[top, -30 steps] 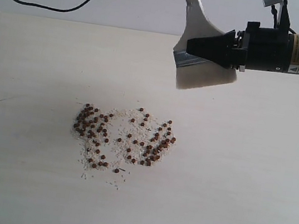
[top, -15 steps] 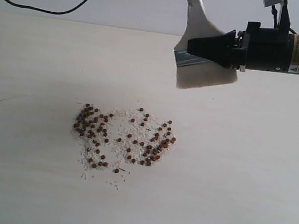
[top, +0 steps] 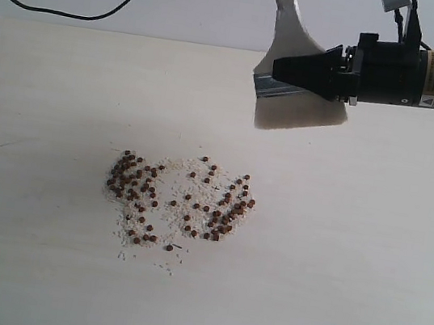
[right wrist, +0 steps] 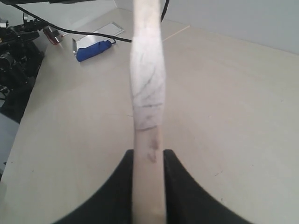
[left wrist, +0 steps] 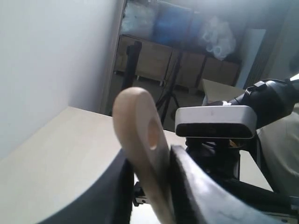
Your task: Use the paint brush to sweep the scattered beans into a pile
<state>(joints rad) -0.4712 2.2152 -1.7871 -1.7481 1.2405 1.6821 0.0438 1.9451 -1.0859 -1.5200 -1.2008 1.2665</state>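
Note:
The paint brush (top: 298,109) hangs in the air above the table's far side, bristles down and pale handle up. My right gripper (top: 284,68) is shut on it at the silver ferrule; in the right wrist view its black fingers (right wrist: 120,186) press both flat sides of the brush (right wrist: 148,93). My left gripper (left wrist: 150,157) is shut on the handle end (left wrist: 140,121), the one with the hole. The beans (top: 179,198) lie in a loose patch with pale grit, below and left of the bristles and apart from them.
The pale table (top: 367,250) stretches bare around the bean patch. A blue object (right wrist: 93,50), a black cable (right wrist: 70,31) and dark equipment (right wrist: 14,51) sit at the table's far corner. The right arm's wrist camera (left wrist: 216,122) is close behind the handle.
The brush has stayed almost in place. The beans have not moved.

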